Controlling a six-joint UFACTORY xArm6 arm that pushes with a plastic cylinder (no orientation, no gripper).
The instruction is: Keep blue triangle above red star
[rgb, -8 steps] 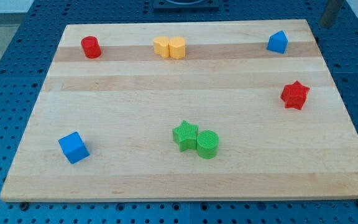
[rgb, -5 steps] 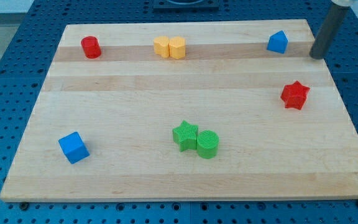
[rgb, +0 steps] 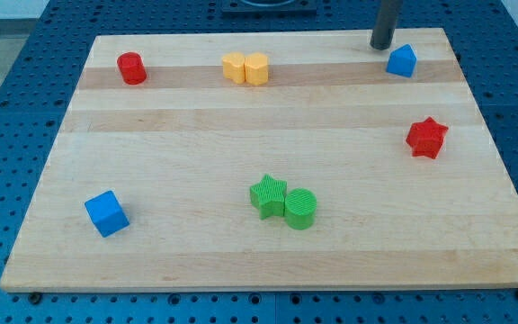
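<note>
1. Wooden board [rgb: 196, 135] lies on a blue perforated table [rgb: 7, 108].
2. My tip [rgb: 381, 46] rests near the board's top edge; it is a plain rod, with nothing to open or hold.
3. Just to the tip's right and slightly lower sits the blue triangle [rgb: 402, 61], close but apart.
4. Well below the tip, toward the view's right, is the red star [rgb: 426, 138].
5. Far left of the tip: two yellow blocks [rgb: 245, 68], touching, and a red cylinder [rgb: 131, 68].
6. Far below-left: green star [rgb: 268, 195] touching green cylinder [rgb: 300, 209], and a blue cube [rgb: 106, 213].

My tip [rgb: 381, 46] upright, seemingly touching down
</note>
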